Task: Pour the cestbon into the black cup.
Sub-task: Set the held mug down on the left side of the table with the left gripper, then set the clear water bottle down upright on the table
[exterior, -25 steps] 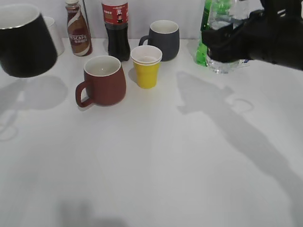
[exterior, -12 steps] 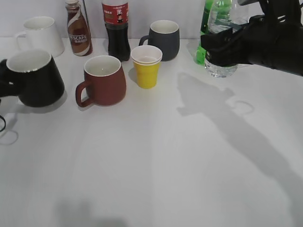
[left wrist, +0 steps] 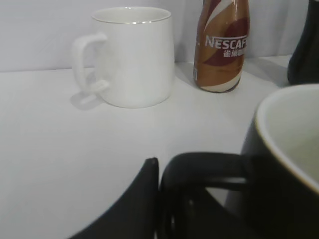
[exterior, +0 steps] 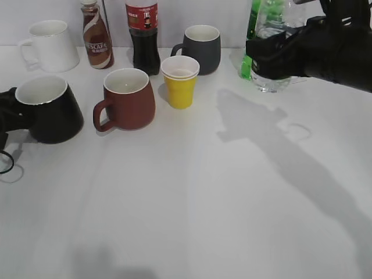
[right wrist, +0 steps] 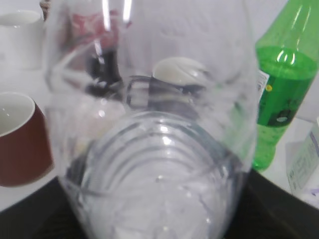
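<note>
The black cup is low at the table's left, tilted a little, white inside showing. My left gripper is shut on its black handle; in the left wrist view one dark finger presses against the handle and the cup's rim fills the right. My right gripper is shut on the cestbon, a clear ribbed bottle held upright above the table's back right. In the right wrist view the cestbon fills the frame; its label is not visible.
A brown-red mug, yellow paper cup, dark grey mug, cola bottle, Nescafe bottle and white mug stand along the back. A bright green soda bottle stands behind the cestbon.
The black cup came down from high at the far left to table level and shifted slightly right. The right gripper with the cestbon stayed in place.
</note>
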You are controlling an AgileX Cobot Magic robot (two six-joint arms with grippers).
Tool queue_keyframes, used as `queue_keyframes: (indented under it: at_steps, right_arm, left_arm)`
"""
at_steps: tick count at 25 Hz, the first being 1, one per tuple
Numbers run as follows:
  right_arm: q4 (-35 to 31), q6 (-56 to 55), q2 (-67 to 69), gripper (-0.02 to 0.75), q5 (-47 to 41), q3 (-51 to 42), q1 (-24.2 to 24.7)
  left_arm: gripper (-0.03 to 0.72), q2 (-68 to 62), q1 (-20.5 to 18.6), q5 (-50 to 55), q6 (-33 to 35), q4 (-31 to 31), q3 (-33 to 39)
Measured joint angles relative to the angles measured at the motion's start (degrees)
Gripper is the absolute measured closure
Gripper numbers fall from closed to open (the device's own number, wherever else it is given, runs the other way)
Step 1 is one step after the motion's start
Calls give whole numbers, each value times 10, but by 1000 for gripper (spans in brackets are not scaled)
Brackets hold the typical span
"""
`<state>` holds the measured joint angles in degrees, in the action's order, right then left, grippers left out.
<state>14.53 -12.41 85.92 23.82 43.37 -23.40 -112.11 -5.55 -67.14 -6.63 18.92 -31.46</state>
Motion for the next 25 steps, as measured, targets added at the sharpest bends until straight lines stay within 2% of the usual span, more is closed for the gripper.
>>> queue_keyframes:
  at_steps: [5, 7, 20, 25]
  right_arm:
    - [0, -1, 0, 266, 6, 0, 0]
    - [0, -1, 0, 266, 6, 0, 0]
    - [-18, -2, 3, 266, 7, 0, 1]
    - [-42, -2, 55, 266, 57, -18, 32]
  left_arm:
    - [466, 0, 0, -15, -3, -3, 9]
    - [437, 0, 0, -18, -3, -6, 16]
    - [421, 43, 0, -19, -3, -59, 79]
    - [422, 81, 0, -19, -3, -60, 115]
